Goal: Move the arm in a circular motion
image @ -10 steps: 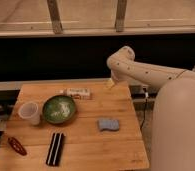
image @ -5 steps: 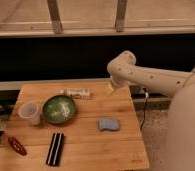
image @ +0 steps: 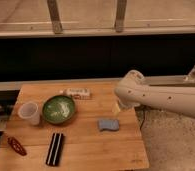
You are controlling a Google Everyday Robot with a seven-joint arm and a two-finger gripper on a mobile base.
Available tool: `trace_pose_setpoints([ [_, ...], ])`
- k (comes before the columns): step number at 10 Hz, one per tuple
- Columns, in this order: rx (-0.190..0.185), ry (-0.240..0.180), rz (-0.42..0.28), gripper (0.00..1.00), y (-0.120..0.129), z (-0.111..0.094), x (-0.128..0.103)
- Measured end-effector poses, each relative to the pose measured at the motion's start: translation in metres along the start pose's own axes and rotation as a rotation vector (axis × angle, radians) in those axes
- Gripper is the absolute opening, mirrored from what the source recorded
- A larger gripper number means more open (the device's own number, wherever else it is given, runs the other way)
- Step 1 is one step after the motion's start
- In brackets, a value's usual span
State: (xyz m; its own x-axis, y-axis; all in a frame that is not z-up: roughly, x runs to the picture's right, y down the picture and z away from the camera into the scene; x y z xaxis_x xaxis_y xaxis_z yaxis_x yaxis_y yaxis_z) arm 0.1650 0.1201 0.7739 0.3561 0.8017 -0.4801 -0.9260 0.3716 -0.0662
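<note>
**White arm reaches in over the table's right edge**

The arm (image: 163, 96) comes in from the right side of the frame, a thick cream-white tube dotted with small dark screw holes. It ends in a rounded elbow joint in the middle right of the picture. Below that joint hangs the pale yellowish tip, the gripper (image: 118, 107), over the right-hand part of the wooden table (image: 91, 147). It sits just above and to the right of the blue sponge (image: 108, 124), and I see no contact between them. Whether the gripper is released or clenched I cannot tell from here, and nothing can be seen held in it.

The other things on the table lie to the left of the arm:
- A green bowl (image: 58, 109) sits left of centre.
- A pale plastic cup (image: 30, 112) stands just beside the bowl, on its left.
- A white packet (image: 77, 92) lies flat near the table's back edge, above the bowl.
- A black oblong object (image: 54, 148) lies toward the lower left.
- A small red item (image: 16, 146) lies at the table's left edge.

Behind the table runs a dark wall with a pale ledge above it. Speckled floor shows at the lower right.
</note>
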Motion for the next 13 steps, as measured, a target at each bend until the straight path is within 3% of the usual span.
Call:
trace_pose_setpoints([
  [3,0.050,0.010,0.037,0.80,-0.009,0.005,-0.003],
  [5,0.079,0.002,0.049,0.80,-0.026,0.012,-0.032],
  [7,0.089,-0.027,0.032,0.80,-0.044,0.019,-0.089],
  [10,0.034,-0.071,-0.022,0.80,-0.030,0.018,-0.174],
  [13,-0.029,-0.071,-0.085,0.80,-0.016,0.006,-0.197],
])
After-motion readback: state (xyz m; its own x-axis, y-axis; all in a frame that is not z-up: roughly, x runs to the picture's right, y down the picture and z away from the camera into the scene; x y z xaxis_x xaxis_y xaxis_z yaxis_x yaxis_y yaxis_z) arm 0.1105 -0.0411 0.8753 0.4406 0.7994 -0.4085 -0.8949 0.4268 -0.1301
